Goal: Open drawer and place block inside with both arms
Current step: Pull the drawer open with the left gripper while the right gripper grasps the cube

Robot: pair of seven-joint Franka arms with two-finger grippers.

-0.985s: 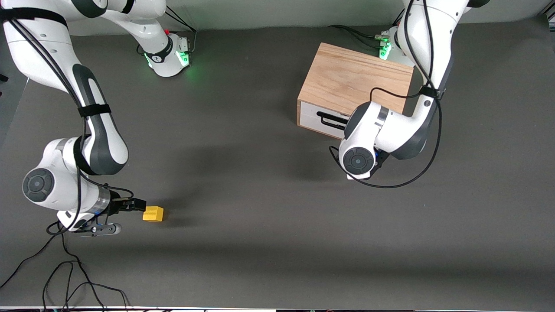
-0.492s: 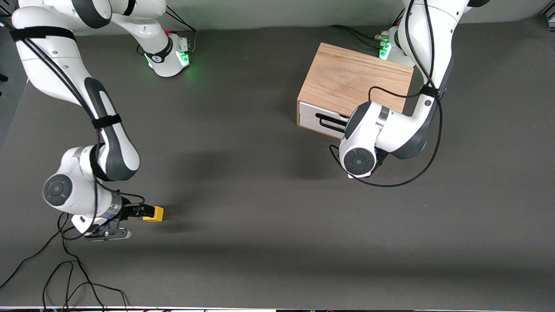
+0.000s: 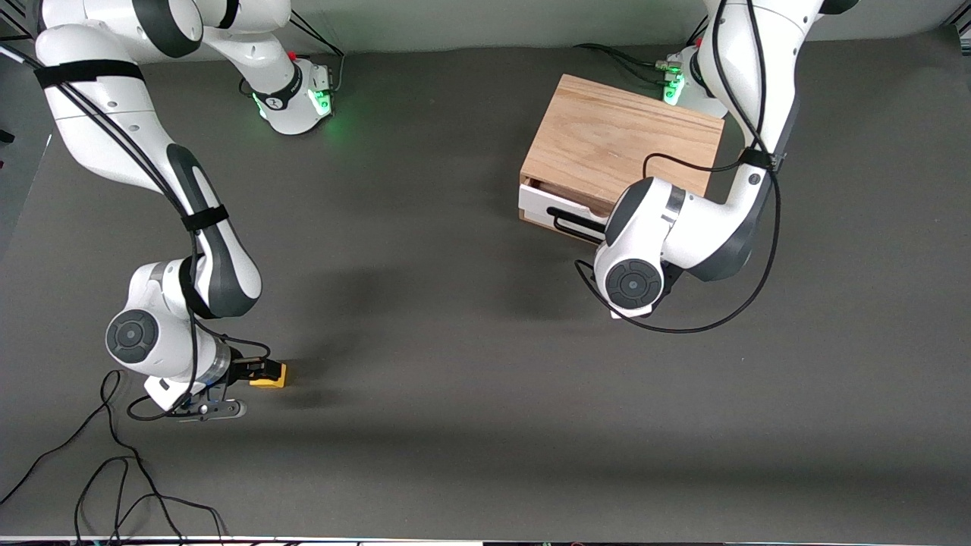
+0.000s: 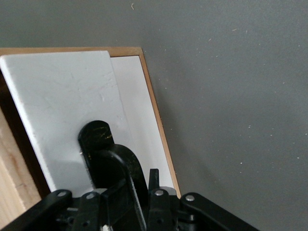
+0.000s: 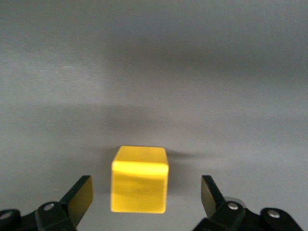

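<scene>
The yellow block (image 3: pixel 276 374) lies on the dark table near the right arm's end. My right gripper (image 3: pixel 256 371) is low at the block, open. In the right wrist view the block (image 5: pixel 139 179) sits between the two fingers (image 5: pixel 79 195), with a gap on each side. The wooden box (image 3: pixel 622 136) stands toward the left arm's end. Its white drawer (image 3: pixel 540 203) is out a little, with a dark gap above the front. My left gripper (image 4: pixel 132 192) is shut on the black wire handle (image 4: pixel 107 151). In the front view the handle (image 3: pixel 574 220) shows, but the left wrist covers the gripper.
Black cables (image 3: pixel 114 485) lie on the table near the front edge, at the right arm's end. The right arm's green-lit base (image 3: pixel 292 98) and the left arm's base (image 3: pixel 675 83) stand along the back edge. The box sits close to the left base.
My right gripper has come down so its open fingers now flank the block. My left gripper has pulled the drawer out slightly from the box.
</scene>
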